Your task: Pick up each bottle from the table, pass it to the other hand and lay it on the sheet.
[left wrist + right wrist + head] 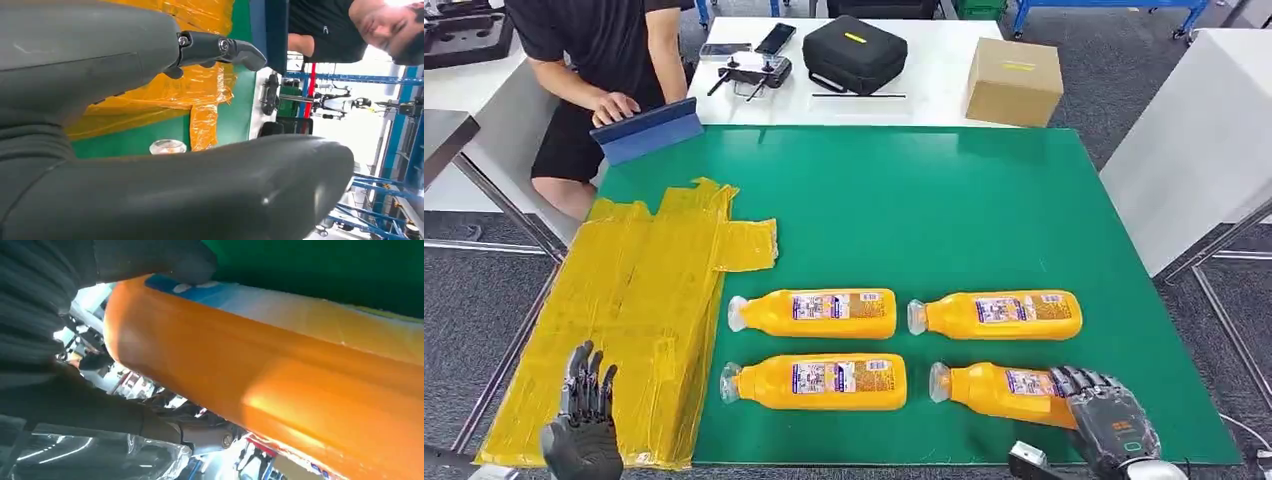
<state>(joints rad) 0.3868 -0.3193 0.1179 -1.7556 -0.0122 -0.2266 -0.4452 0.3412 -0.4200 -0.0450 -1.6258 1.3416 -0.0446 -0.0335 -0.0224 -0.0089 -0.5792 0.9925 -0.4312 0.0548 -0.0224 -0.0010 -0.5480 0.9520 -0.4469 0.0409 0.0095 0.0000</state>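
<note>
Bottles are the whole game here: 4 orange ones lying on their sides in a 2x2 block on the green table (944, 200), caps all pointing to 9 o'clock, toward the yellow sheet (639, 320). My guess is that layout keeps each one an easy side-on grab with a short trip over to the sheet.

The right hand (1104, 405) is down at 5 o'clock in the head view, fingers wrapped over the base end of the near-right bottle (999, 390). The right wrist view has thumb and fingers on either side of the orange body, so I'd call it gripped, though the bottle looks like it's on the table, not lifted.

The left hand (584, 415) hangs over the sheet's near edge at 7 o'clock, fingers spread, holding nothing, probably waiting for the handover.
</note>
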